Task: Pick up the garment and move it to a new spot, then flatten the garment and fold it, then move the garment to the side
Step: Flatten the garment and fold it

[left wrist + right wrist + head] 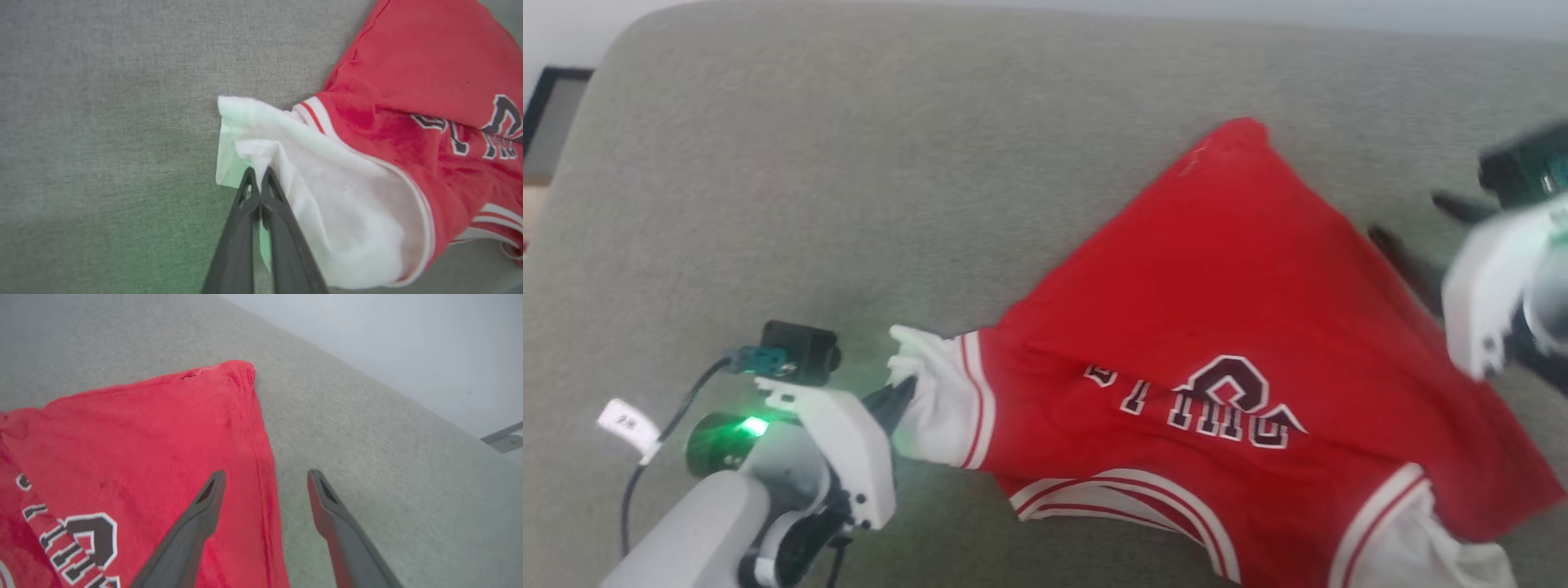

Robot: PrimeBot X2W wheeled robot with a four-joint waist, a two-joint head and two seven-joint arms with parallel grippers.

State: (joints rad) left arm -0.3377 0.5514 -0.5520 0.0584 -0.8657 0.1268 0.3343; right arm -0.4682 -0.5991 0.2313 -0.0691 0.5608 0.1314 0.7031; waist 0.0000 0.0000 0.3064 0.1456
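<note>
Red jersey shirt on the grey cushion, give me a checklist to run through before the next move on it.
1. Left claw shut on the white short sleeve: ok.
2. Right claw open, holding nothing: ok.
3. Right claw lined up on the side edge of the red basketball jersey shirt, one finger over cloth, one over the grey fabric cushion: ok.
4. Jersey lying flat: not ok, a fold covers part of the dark lettering.
5. Other sleeve fully on the cushion: cannot tell, it runs off the head view's bottom edge.
</note>
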